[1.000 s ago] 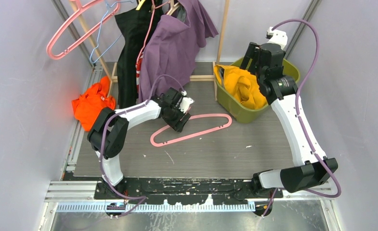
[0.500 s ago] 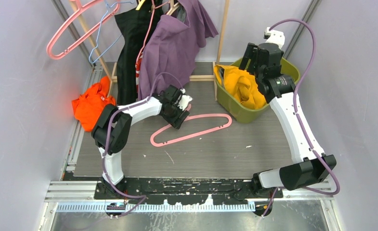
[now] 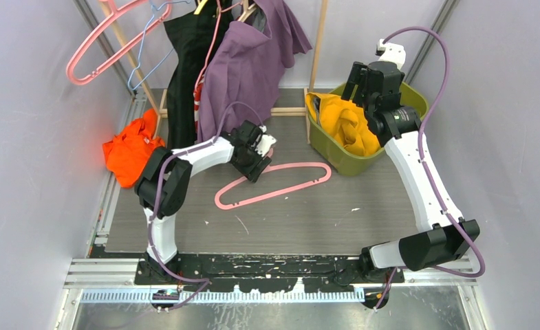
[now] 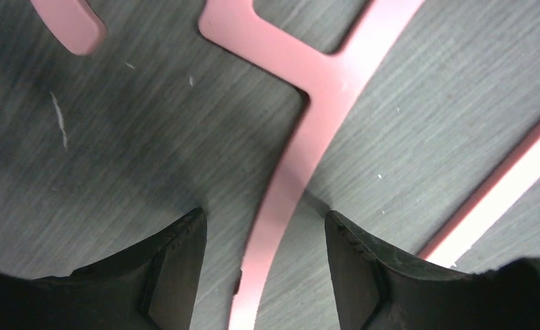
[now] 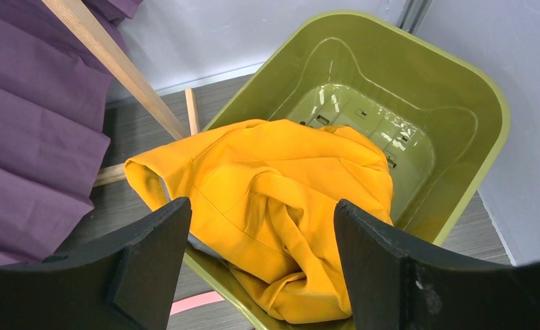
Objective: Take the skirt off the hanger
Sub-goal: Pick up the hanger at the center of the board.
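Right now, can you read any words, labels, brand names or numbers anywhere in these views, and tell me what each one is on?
No readable text in any view.
Green bin: small moulded marks on its floor, too small to read.
Pink hanger: no print showing.
Yellow garment: no label or tag showing.

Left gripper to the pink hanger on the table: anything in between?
Nothing visible. The left gripper is open directly over the pink hanger. One hanger bar runs between its jaws, with another just past the right jaw.
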Robot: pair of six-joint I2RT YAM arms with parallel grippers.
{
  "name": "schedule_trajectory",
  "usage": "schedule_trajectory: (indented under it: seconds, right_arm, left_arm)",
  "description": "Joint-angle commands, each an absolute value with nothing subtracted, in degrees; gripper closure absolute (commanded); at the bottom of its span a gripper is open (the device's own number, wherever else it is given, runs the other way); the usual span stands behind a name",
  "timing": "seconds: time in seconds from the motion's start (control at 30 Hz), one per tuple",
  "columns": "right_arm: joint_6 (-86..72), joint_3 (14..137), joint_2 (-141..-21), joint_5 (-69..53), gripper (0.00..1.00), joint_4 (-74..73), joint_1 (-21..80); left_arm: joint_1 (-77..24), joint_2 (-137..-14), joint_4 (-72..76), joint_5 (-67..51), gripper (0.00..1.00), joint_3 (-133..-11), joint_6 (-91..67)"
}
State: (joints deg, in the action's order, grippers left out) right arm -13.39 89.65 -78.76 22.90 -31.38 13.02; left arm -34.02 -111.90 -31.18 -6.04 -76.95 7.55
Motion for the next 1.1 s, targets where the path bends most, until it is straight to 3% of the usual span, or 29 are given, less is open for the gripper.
schedule_trajectory:
  seconds: [0.0,0.4,0.43,0.5,0.53,0.77,1.07]
  right_arm:
    - [-11.94,90.17,-77.67,24.55,0.20,-29.12,13.28]
    - [-11.64,89.83,-77.96,24.96,0.19,-28.39,13.28]
    - [-11.69,89.88,-77.96,24.96,0.20,-28.39,13.32]
    - [-11.85,89.84,-77.92,24.91,0.19,-28.40,13.34]
    - [-11.90,89.76,-77.83,24.91,0.19,-28.39,13.31]
    - [-12.86,88.57,-77.29,24.24,0.19,-28.15,13.27]
    - [-15.17,87.95,-77.46,22.02,0.22,-28.04,13.28]
  left_arm:
    - [-33.75,-115.84,-33.14,-3.13,0.37,-79.21,8.26]
    - [-33.73,-116.63,-35.82,-4.35,0.71,-78.43,7.22]
    - [-33.73,-116.71,-36.12,-4.49,0.76,-78.26,7.20]
    - [-33.66,-116.71,-36.51,-4.90,0.98,-77.82,7.38]
    - [-33.71,-116.41,-36.51,-5.18,1.00,-77.60,7.45]
    - [-33.82,-112.54,-41.28,-8.00,1.00,-80.07,8.42]
    - [-38.20,-98.94,-50.44,-8.27,1.00,-81.37,13.16]
